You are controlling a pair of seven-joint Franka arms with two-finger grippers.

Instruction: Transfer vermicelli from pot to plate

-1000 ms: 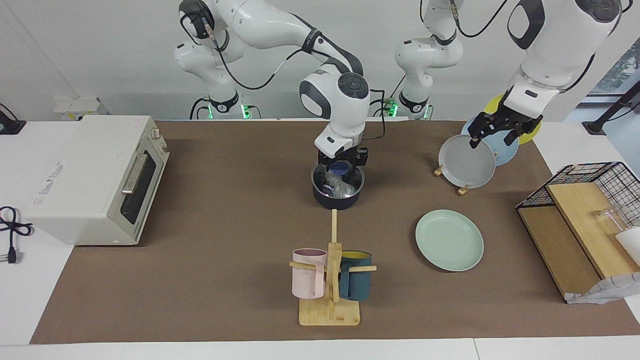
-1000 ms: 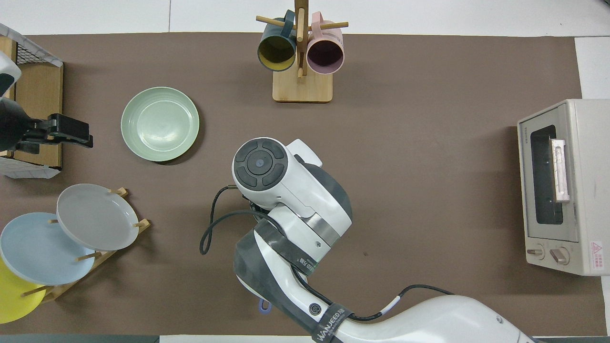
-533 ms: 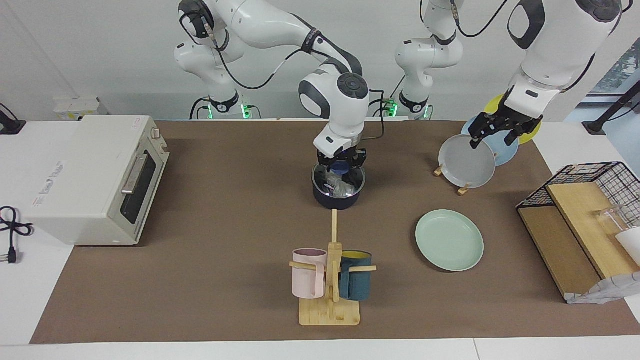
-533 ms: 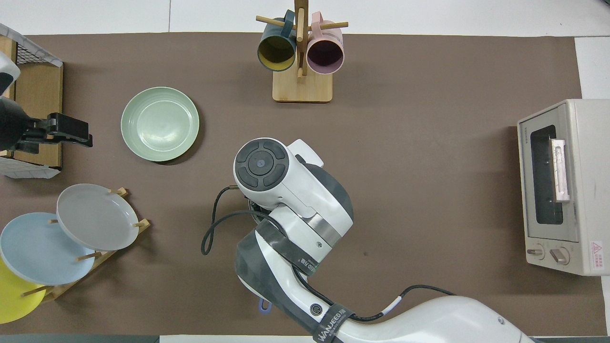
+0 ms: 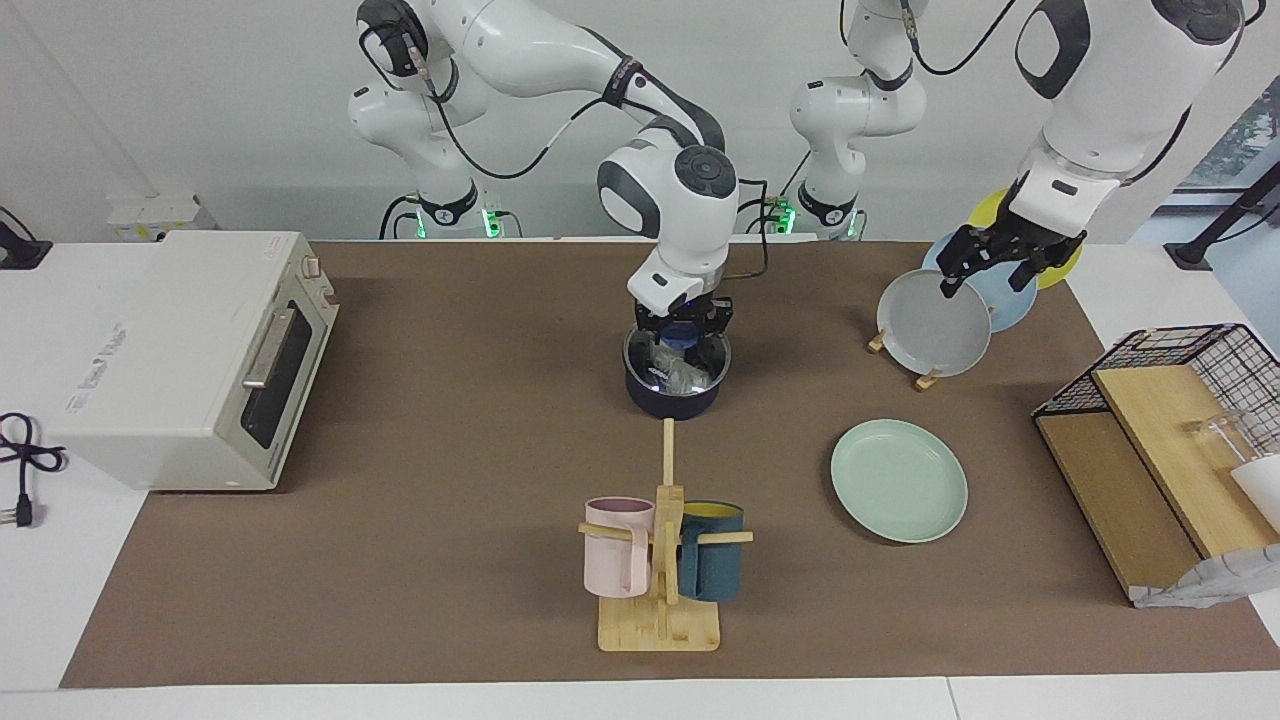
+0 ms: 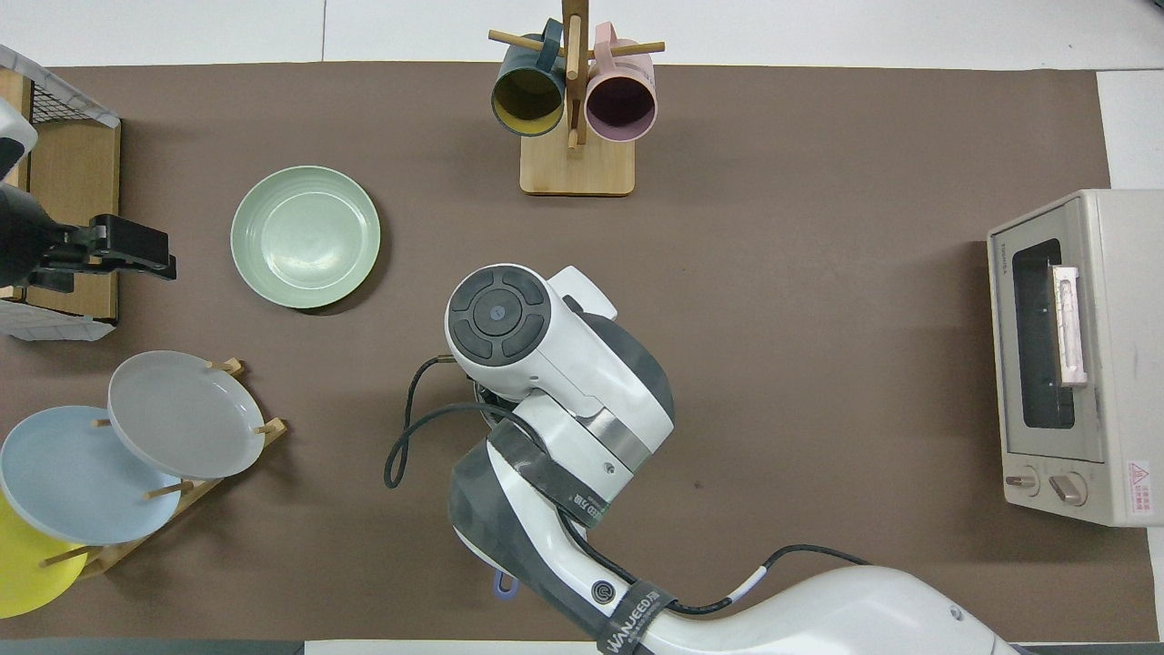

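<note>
Over the pot (image 5: 673, 395), right gripper (image 5: 682, 345) jaws hold the lid's knob; left unclear.

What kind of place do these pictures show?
Probably a robot lab staged as a kitchen: a white toaster oven, a wooden mug stand and a wooden plate rack on a brown mat.

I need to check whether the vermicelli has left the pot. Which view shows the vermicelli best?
The facing view: the vermicelli shows as a glossy whitish bundle inside the pot, under the right gripper. In the overhead view the right arm covers most of the pot and all the vermicelli.
</note>
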